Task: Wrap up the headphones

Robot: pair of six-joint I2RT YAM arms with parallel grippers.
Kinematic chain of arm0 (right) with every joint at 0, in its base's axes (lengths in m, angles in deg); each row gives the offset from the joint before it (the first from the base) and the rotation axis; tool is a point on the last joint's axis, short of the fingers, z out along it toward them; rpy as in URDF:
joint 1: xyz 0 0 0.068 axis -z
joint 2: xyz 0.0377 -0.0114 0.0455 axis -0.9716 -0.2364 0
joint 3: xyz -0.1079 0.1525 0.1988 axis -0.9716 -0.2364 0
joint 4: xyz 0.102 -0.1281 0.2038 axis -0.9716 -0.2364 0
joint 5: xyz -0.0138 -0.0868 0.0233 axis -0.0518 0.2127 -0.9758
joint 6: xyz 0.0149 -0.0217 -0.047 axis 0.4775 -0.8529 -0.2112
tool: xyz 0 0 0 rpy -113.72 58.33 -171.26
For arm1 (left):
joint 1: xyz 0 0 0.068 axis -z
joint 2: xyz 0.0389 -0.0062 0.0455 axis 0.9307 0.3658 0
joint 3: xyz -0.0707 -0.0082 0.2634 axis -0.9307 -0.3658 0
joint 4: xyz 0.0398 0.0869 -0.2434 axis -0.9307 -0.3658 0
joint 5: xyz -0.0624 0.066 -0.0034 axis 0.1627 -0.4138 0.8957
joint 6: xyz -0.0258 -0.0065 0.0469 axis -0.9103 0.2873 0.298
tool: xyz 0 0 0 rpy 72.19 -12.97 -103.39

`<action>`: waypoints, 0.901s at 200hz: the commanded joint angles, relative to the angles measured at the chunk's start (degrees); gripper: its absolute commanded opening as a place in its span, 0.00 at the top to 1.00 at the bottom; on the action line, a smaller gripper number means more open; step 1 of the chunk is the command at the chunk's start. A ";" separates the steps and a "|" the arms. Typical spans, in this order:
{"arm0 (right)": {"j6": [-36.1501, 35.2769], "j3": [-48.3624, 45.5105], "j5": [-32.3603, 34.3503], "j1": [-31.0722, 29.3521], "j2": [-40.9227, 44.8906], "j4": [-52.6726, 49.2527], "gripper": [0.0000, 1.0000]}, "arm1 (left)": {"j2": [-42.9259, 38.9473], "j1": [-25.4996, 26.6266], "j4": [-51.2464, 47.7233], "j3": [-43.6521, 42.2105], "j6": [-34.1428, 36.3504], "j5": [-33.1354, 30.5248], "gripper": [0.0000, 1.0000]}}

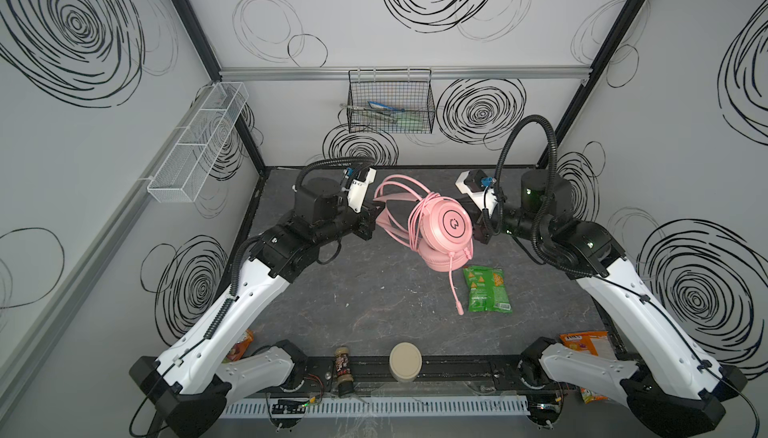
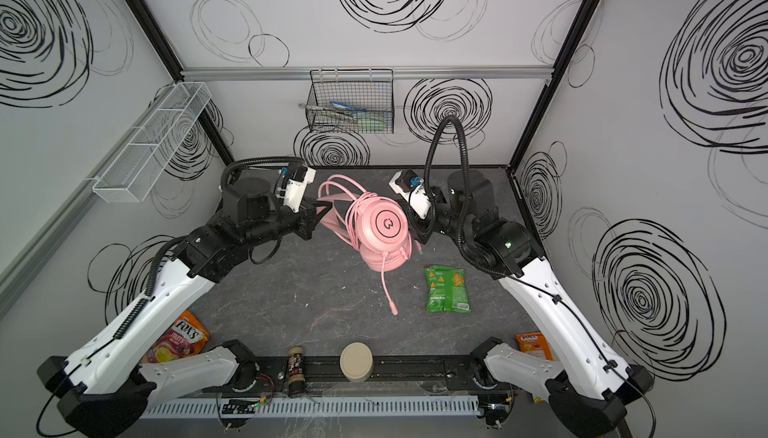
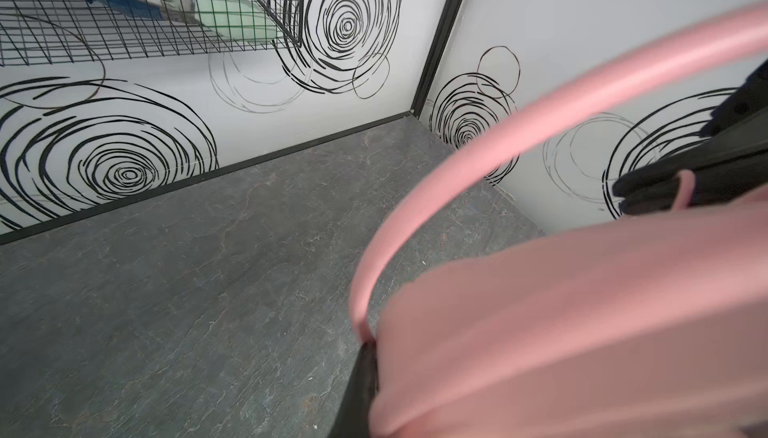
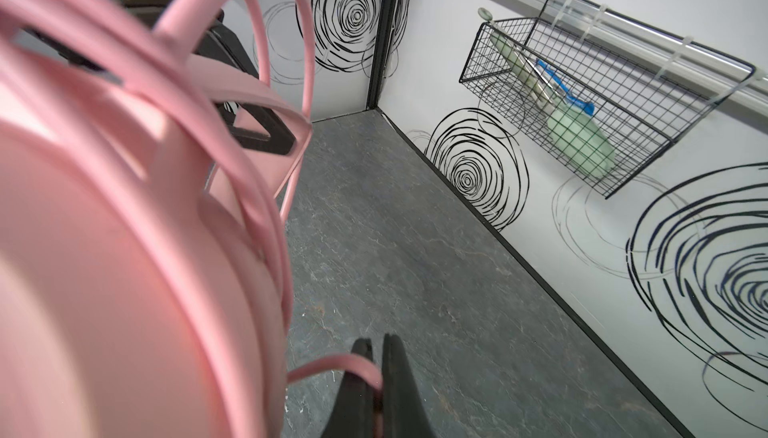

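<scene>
The headphones (image 1: 451, 228) were clamped at the headband (image 1: 390, 230) by the left pincer (image 1: 374, 218); their cable (image 4: 324, 365) (partly coiled) was pinched shut in the right pincer (image 4: 377, 342).

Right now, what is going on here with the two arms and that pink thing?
Two robot arms are wrapping a pink headset. The left hand is shut on the band of the headphones, and the right hand pinches their thin cable. Several loops already lie around the band beside the upper earcup, so the wrapping looks well advanced.
</scene>
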 commanded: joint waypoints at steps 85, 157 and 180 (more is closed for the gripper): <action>11.44 -5.69 -0.70 2.25 4.46 22.65 0.97 | -2.38 -4.57 -2.61 -1.52 -2.00 7.94 1.00; 29.10 -6.30 -18.02 6.28 -0.27 42.07 0.95 | -0.28 -13.70 4.07 10.44 -24.14 26.47 1.00; 31.41 -8.49 -18.40 7.70 -0.79 46.97 0.94 | 3.93 -16.23 -2.00 20.48 -25.43 28.02 1.00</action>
